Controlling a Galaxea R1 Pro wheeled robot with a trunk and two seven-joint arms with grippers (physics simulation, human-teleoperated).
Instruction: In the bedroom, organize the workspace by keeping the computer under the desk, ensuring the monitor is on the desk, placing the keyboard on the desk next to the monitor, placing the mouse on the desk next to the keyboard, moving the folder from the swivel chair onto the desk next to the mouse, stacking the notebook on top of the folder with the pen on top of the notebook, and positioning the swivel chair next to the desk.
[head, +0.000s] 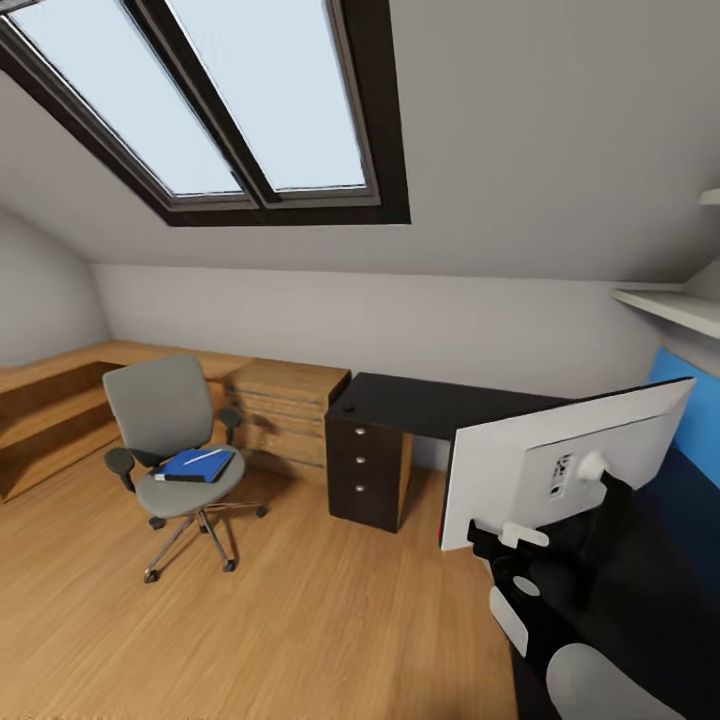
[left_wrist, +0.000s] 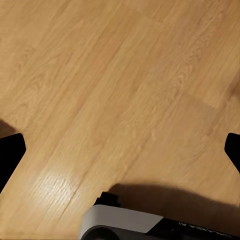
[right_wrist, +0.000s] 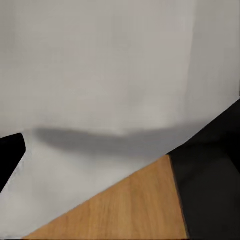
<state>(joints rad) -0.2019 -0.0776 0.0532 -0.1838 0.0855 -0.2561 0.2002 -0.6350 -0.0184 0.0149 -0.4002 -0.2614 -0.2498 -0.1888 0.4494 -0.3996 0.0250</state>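
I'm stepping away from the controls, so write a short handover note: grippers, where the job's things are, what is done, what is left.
Left gripper: open over bare wood floor.
Right gripper: state unclear; the monitor is up at the right arm, its pale back to the head camera.
Swivel chair stands apart from the desk; folder and pen on its seat.
Done: monitor on the desk.
Left: move the chair's items, chair to desk.

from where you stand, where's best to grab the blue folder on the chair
Probably by the blue folder's front edge, which stops short of the rim of the swivel chair's seat. Come from the open front: backrest and armrests block the other sides. It lies flat with a pen on top, so keep it level.
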